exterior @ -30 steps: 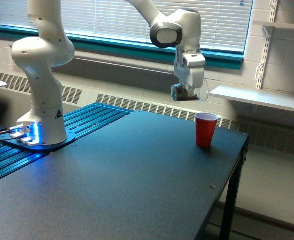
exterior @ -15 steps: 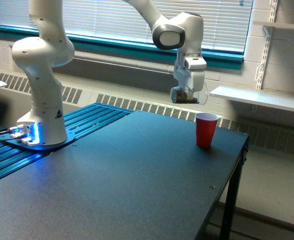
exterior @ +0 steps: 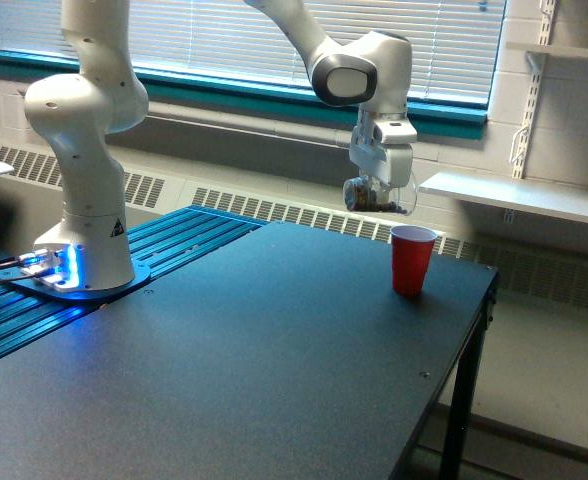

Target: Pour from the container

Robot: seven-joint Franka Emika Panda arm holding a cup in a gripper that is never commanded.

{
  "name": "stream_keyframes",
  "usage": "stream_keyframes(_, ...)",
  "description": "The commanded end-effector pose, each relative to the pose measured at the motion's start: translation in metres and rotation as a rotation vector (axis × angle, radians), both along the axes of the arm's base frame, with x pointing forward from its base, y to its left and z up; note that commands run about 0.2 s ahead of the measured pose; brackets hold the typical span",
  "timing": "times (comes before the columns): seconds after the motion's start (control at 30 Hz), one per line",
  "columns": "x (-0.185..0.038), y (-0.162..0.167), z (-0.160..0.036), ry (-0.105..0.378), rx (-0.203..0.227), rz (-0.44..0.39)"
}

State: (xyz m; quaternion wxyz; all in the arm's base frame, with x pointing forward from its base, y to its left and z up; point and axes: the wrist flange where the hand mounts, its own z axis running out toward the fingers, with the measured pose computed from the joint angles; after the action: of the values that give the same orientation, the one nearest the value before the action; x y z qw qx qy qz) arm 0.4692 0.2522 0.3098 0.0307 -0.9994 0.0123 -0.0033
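- Counting what shows: one red cup [exterior: 412, 259], one clear cup [exterior: 377, 194] with dark brown grains inside, one white robot arm [exterior: 86, 140], one dark tabletop [exterior: 244, 360].
- The red cup stands upright on the tabletop, near its far corner at the exterior view's right, with its white inside showing at the rim.
- The clear cup hangs in the air above the red cup and slightly toward the exterior view's left of it, well clear of its rim, tipped onto its side with the brown grains lying along its lower wall.
- The gripper [exterior: 380, 188] comes down from above the clear cup, and its fingers are closed on that cup, holding it off the tabletop.
- The arm's base stands far from the red cup, at the exterior view's left, on a blue ribbed platform [exterior: 164, 250] where a blue light glows.
- Behind the red cup run a radiator grille [exterior: 304, 212] along the wall and window blinds [exterior: 224, 40] above it; a white shelf [exterior: 534, 200] juts out at the exterior view's right, beyond the cup.
- Nothing stands between the clear cup and the red cup.
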Motion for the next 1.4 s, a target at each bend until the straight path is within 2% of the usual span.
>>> stream_keyframes(0.03, 0.002, 0.009, -0.001, 0.005, -0.006, -0.012)
stream_keyframes(0.57, 0.007, 0.015, -0.010, 0.031, -0.032, -0.009)
stream_keyframes(1.4, 0.010, 0.015, -0.009, 0.045, -0.045, -0.003)
